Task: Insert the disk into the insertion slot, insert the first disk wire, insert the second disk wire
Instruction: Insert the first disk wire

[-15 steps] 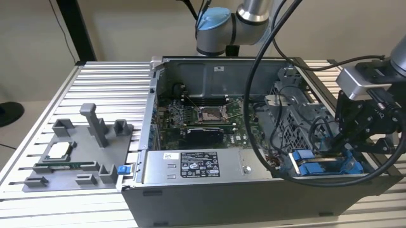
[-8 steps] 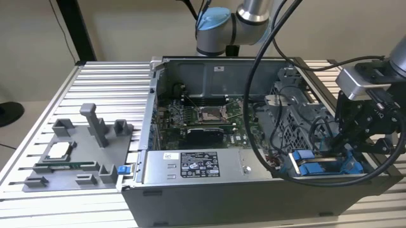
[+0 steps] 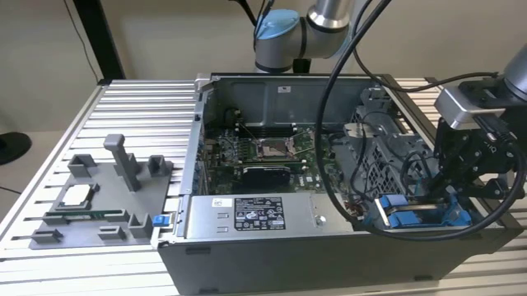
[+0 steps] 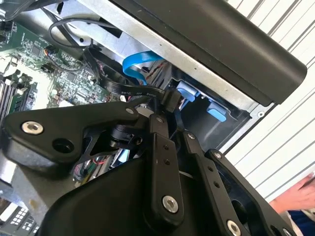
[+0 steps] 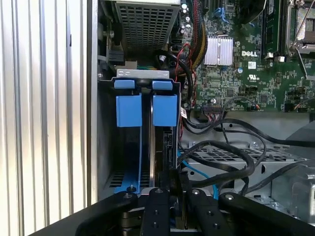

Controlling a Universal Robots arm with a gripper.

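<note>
The disk [image 5: 165, 147] stands edge-on inside the insertion slot [image 5: 106, 147], a grey bay at the case's corner. Its bright blue carrier tabs [image 5: 165, 109] sit at the bay's mouth. In the exterior view the blue carrier [image 3: 411, 217] lies at the case's right end, under my gripper [image 3: 451, 198]. My gripper [image 4: 169, 112] is shut on the plug [image 4: 171, 100] of a black wire [image 4: 133, 92], and its fingers [image 5: 156, 201] hang right at the disk's edge. A light blue flat wire [image 4: 140, 64] loops beside the plug.
Loose black cables [image 5: 221, 152] crowd the space beside the bay. A perforated metal cage [image 5: 147, 22] stands behind it. The power supply box [image 3: 255, 216] lines the case's front wall, and the motherboard [image 3: 263, 154] fills the floor. A grey fixture tray [image 3: 99, 197] lies at the exterior view's left.
</note>
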